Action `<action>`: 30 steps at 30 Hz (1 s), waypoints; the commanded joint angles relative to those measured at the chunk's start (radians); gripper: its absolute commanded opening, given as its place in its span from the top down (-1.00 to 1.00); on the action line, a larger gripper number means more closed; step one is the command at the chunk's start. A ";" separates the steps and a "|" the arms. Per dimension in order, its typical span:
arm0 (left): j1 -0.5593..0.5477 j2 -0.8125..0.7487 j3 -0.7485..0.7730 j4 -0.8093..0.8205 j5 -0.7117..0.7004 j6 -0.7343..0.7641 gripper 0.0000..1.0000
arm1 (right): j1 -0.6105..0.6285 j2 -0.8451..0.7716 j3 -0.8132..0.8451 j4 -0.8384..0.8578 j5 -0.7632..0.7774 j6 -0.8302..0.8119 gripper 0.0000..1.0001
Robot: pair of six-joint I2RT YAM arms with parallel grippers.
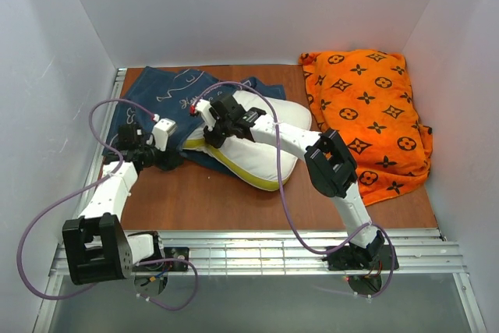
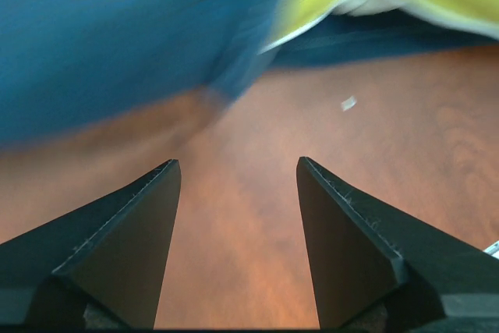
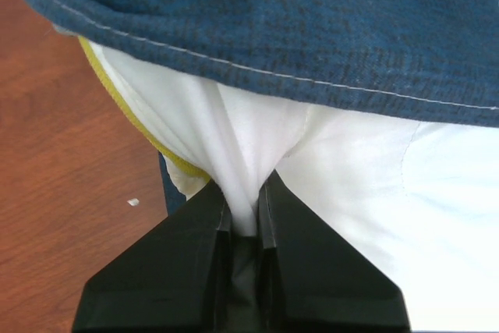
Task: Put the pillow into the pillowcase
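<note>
Right hand [image 3: 243, 193] is clamped on a fold of the white pillow [image 1: 261, 154], which lies on the desk [image 1: 218, 200] with its far-left end under the navy pillowcase [image 1: 168, 95] hem; left hand [image 2: 238, 163] stands open and empty beside the pillowcase's near edge

A broad strip of bare table [image 1: 226, 204] is lying open in front of the pillow [image 1: 253, 163], giving a hand room to pass. The orange cushion [image 1: 370, 111] is blocking the right rear corner, the pillowcase [image 1: 168, 87] is covering the left rear, and white walls [image 1: 47, 76] are closing in three sides.
</note>
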 commanded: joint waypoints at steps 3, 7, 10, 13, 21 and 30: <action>-0.174 0.039 -0.057 0.227 -0.065 -0.138 -0.08 | 0.011 -0.035 0.115 0.053 -0.066 0.060 0.97; -0.193 0.117 -0.037 0.347 -0.271 -0.222 0.06 | 0.000 -0.052 0.106 0.056 -0.066 0.077 0.97; -0.193 0.150 0.001 0.304 -0.322 -0.230 0.09 | -0.015 -0.073 0.098 0.054 -0.077 0.083 0.97; -0.193 0.093 -0.009 0.241 -0.327 -0.206 0.04 | -0.021 -0.084 0.104 0.053 -0.081 0.084 0.97; -0.193 -0.059 -0.060 0.236 -0.347 -0.244 -0.40 | -0.023 -0.087 0.104 0.053 -0.104 0.100 0.97; -0.193 0.153 -0.003 0.337 -0.332 -0.264 -0.03 | -0.029 -0.115 0.080 0.059 -0.137 0.112 0.97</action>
